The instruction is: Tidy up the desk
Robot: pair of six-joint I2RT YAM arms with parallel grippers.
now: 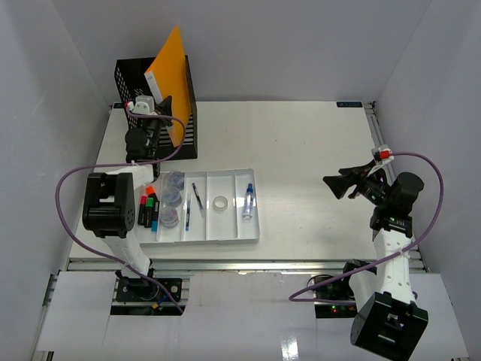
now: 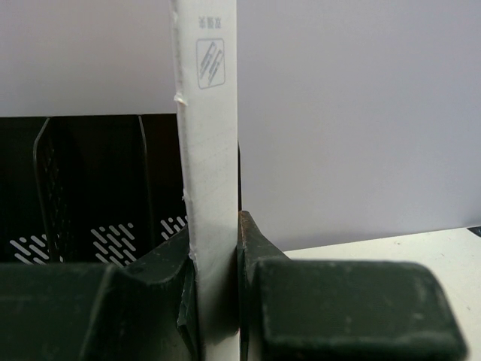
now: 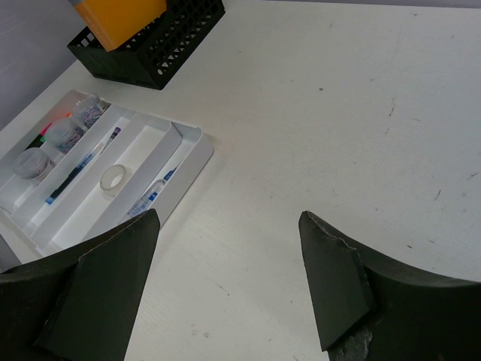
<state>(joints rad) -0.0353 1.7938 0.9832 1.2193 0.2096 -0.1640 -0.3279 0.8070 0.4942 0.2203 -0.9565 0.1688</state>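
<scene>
Left wrist: thin white book spine (image 2: pixel 210 150) inside matte dark left tool (image 2: pixel 215 252).

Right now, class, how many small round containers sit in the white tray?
3, in one column near the tray's left end: far container, middle container, near container. The left arm overhangs that end, so another may be hidden.

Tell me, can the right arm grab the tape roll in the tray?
Probably yes. The right gripper is open and empty over bare desk, and the tape roll lies uncovered in the white tray with a bottle between them.
</scene>
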